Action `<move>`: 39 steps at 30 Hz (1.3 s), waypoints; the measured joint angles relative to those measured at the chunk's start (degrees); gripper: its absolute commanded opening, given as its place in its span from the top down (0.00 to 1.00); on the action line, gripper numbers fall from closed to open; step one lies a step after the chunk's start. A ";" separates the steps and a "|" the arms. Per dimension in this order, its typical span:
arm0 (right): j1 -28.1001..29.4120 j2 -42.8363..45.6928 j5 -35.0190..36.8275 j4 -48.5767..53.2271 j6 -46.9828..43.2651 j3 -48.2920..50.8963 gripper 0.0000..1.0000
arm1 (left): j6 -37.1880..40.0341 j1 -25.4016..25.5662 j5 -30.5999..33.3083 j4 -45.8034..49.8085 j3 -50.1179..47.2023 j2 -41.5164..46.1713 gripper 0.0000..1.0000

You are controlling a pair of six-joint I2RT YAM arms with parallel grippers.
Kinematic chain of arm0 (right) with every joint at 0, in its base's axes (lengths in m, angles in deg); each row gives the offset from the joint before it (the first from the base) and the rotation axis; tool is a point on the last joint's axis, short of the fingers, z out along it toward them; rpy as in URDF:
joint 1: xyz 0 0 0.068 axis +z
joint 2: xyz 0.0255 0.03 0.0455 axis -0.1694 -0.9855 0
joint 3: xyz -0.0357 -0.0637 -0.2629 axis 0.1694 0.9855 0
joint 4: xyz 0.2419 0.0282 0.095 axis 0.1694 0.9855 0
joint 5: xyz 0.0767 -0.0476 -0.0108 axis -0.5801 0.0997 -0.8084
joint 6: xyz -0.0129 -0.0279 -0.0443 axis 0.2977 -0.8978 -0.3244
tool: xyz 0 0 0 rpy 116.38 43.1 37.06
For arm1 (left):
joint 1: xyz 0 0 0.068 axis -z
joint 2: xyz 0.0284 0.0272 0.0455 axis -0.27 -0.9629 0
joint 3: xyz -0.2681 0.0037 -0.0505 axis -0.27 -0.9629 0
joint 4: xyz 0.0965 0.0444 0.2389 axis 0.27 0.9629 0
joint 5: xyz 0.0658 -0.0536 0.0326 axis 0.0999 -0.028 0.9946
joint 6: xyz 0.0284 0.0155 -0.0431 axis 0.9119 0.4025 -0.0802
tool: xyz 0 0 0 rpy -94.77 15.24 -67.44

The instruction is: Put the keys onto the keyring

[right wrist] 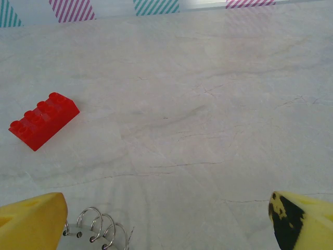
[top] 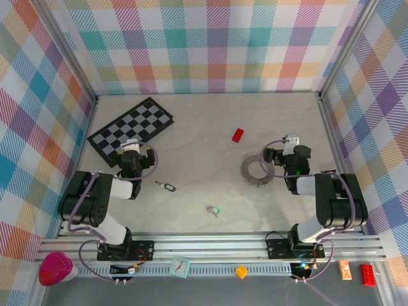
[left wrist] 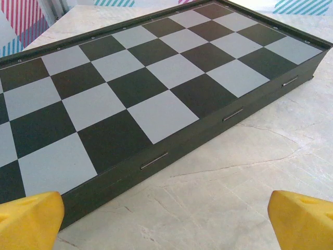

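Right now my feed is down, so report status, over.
Left gripper open, empty. Right gripper open, empty, by keyring. Black-headed key, green-headed key loose on table. Red block apart, clear.

This looks like a robot lab, not a home. Two robot arms are bolted to a metal rail at the edge of a pale table. Bright checked walls on a metal frame box the table in, far ahead of the yellow fingers. Wires loop from the arms.
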 measured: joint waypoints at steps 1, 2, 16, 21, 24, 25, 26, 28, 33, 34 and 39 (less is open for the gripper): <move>0.00 0.00 0.00 0.00 0.00 0.00 0.01 | 0.00 0.00 0.00 0.00 0.00 0.00 0.00; 0.00 0.00 0.00 0.00 0.00 0.00 0.01 | 0.00 0.00 0.00 0.00 0.00 0.00 0.00; 0.00 0.00 0.00 0.00 0.00 0.00 0.01 | 0.00 0.02 0.00 0.00 0.02 0.00 0.00; 0.00 0.00 0.00 0.00 0.00 0.00 0.01 | 0.00 0.00 0.00 0.00 0.00 0.00 0.00; 0.00 0.00 0.00 0.00 0.00 0.00 0.01 | 0.00 0.00 0.00 0.00 0.02 0.00 0.00; 0.00 0.00 0.00 0.00 0.00 0.00 0.01 | 0.00 0.00 0.00 0.00 0.02 0.00 0.00; 0.00 0.00 0.00 0.00 0.00 0.00 0.01 | 0.00 0.00 0.00 0.00 0.02 0.00 0.00; 0.00 0.00 0.00 0.00 0.00 0.00 0.01 | 0.00 0.00 0.00 0.00 0.00 0.00 0.00; 0.00 0.94 -0.85 1.62 -0.07 -0.04 0.01 | 0.00 0.00 -0.33 0.00 0.00 0.09 0.00; 0.00 2.25 -1.22 3.41 -0.09 -0.07 0.01 | 0.02 0.00 -0.52 0.15 0.00 0.31 0.00; 0.00 15.28 -1.97 17.00 0.96 -4.35 0.01 | 0.22 0.02 -2.40 9.70 1.01 9.55 0.00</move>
